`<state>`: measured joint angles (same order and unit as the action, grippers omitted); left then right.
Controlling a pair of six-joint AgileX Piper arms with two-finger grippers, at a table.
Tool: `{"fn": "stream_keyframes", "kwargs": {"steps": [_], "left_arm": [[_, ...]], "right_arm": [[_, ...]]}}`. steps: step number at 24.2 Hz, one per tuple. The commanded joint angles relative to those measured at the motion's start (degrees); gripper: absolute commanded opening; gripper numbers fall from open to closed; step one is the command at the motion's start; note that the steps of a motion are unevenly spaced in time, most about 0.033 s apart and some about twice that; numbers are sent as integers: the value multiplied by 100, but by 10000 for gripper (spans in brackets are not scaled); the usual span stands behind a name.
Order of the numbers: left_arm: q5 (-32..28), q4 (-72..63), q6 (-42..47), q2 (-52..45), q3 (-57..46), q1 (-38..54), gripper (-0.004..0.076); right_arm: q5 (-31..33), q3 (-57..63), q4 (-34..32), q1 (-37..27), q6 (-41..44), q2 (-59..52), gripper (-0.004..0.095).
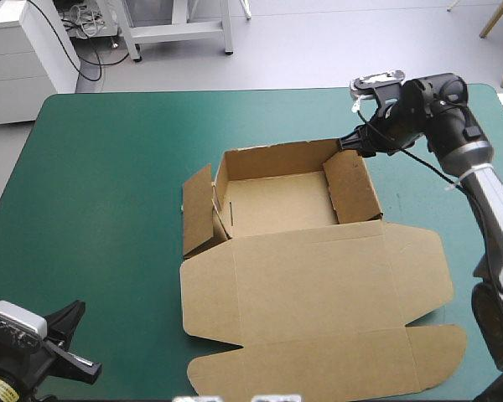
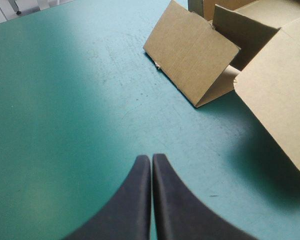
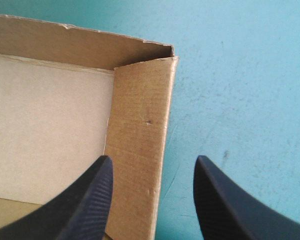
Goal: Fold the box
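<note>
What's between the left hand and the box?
Nothing but bare teal-green cover lies between the shut left hand and the box. The left wrist view shows it plainly, and the high view agrees.

We see the table [image 1: 109, 184] under its teal-green cover, with the brown box [image 1: 318, 285] lying on it, walls partly raised, lid flat.

The box [image 1: 318, 276] is matt brown board; the teal-green cover [image 1: 109, 167] smooth, faintly scuffed.
</note>
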<state>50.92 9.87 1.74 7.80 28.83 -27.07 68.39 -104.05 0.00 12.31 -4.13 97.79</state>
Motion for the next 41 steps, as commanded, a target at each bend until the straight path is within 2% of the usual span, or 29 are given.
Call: {"fn": "stream_keyframes", "kwargs": {"steps": [1,6,10,17,19,20,22,30,38,41], "left_arm": [[-347,-23,64,75,127,16,-8],[-184,-23,64,75,127,16,-8],[-145,-221,64,75,127,16,-8],[-145,-284,64,75,127,16,-8],[-145,-358,64,75,127,16,-8],[-145,-359,64,75,127,16,-8],[-145,-359,64,75,127,16,-8],[-145,-359,64,75,127,16,-8],[-145,-359,64,75,127,16,-6],[-134,-359,64,75,127,16,33]], "right_arm": [[-138,-171,0,-6,-60,-586,470],[-138,34,0,-6,-60,-626,470],[-138,554,-269,-6,104,-220,470],[-138,918,290,-6,200,769,460],[-138,917,300,-6,200,824,352],[-138,917,289,-6,200,824,205],[-138,917,191,-6,200,799,-9],[-138,906,0,-6,217,343,-22],[-138,906,0,-6,205,-994,-21],[-138,906,-177,-6,205,-1475,-21]]}}
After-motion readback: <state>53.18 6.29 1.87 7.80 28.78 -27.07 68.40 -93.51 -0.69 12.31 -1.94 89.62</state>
